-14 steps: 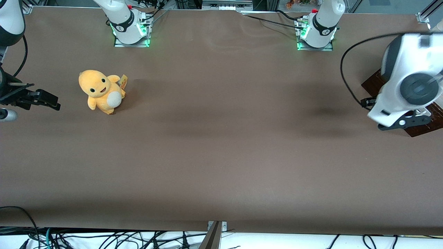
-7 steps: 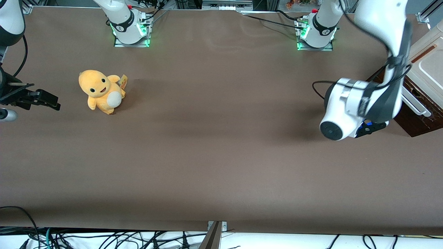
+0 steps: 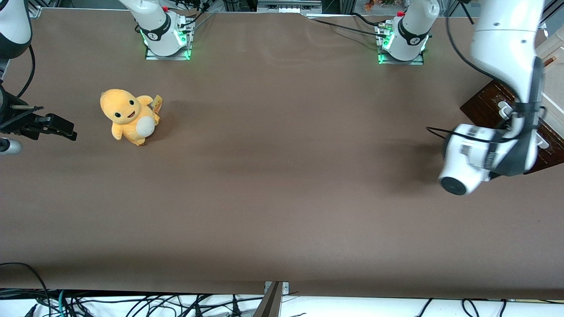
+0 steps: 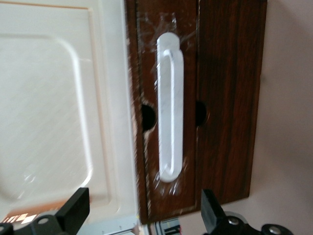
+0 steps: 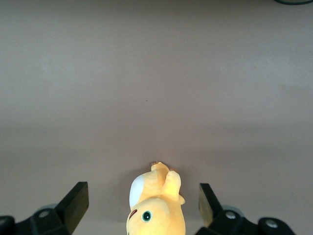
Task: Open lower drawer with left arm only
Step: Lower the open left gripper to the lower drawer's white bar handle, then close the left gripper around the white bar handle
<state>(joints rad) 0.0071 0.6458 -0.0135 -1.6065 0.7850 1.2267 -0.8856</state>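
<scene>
Nearest the front camera, a broad bare stretch of brown table (image 3: 282,220). Farther up the frame, at the right edge, the left arm (image 3: 506,66) bends down from the upper right corner, its white wrist housing low over the table. The gripper (image 4: 142,223) is hidden under that wrist in the front view; in the left wrist view its jaws stand wide apart, two black fingers (image 4: 74,211) spread with nothing between them, apart from the drawer front.

Right in front of those jaws: the lower drawer (image 3: 484,108), its dark brown front facing the wrist camera, one long white-silver bar handle (image 4: 170,107) running along it. The handle sits between the two fingers' lines, not touched. Beside the drawer front lies one cream-white panel (image 4: 58,107). In the front view the drawer shows at the right edge of the frame, partly covered by the arm, toward the working arm's end of the table.

Toward the parked arm's end, upper left of the frame, one yellow plush toy (image 3: 128,115) sits upright on the table, well apart from the drawer. Farthest from the camera, two white arm bases (image 3: 165,31), each with green lights.
</scene>
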